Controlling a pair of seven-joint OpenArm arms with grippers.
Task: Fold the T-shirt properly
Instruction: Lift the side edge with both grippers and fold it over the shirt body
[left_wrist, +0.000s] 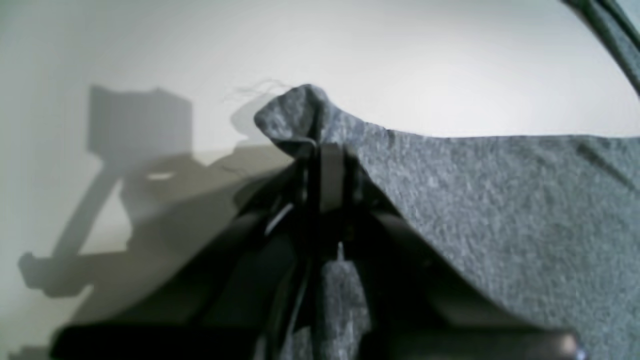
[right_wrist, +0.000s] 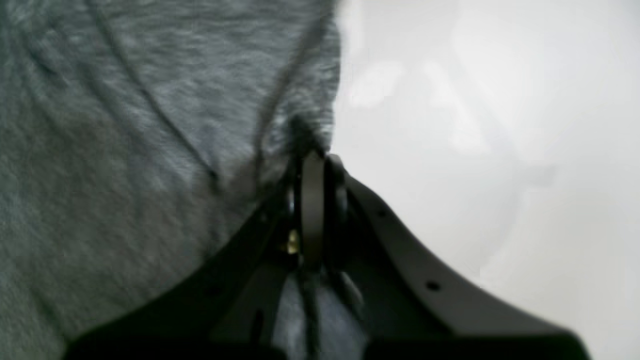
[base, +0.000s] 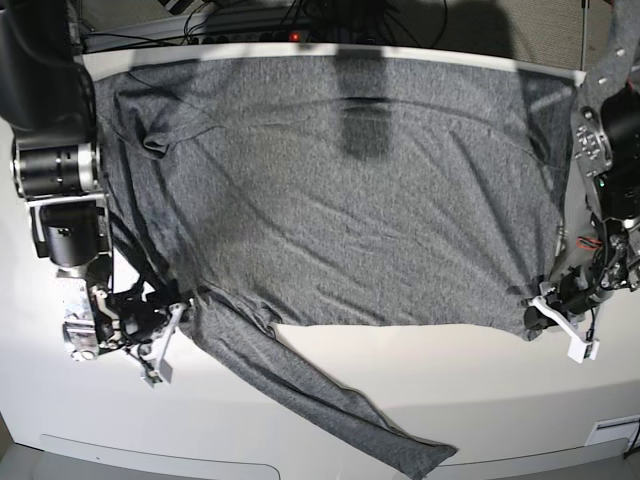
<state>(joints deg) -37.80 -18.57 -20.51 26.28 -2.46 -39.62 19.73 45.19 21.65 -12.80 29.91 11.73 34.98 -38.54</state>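
Heather-grey knit T-shirt (base: 340, 200), long-sleeved, plain; spread flat over a white table (base: 480, 390), covering most of the surface from mid-depth to the far edge.

Near edge: one sleeve (base: 300, 390) trailing diagonally from the garment's lower corner toward the near edge, cuff lying close to it. Bare table on both sides of the sleeve.

Mid-depth, at the side edges of the table: right gripper (base: 182, 312), jaws closed on the T-shirt fabric near the sleeve root; in the right wrist view (right_wrist: 312, 155), fingers pressed together with grey cloth bunched at the tips. Left gripper (base: 535, 312), jaws closed on the opposite lower corner of the T-shirt; in the left wrist view (left_wrist: 320, 150), a peak of fabric pinched up above the tips, hem running taut away from it.

Far edge: upper hem of the garment lying along it; second sleeve folded in over the body near the far corner. Cables (base: 300, 18) beyond the table.
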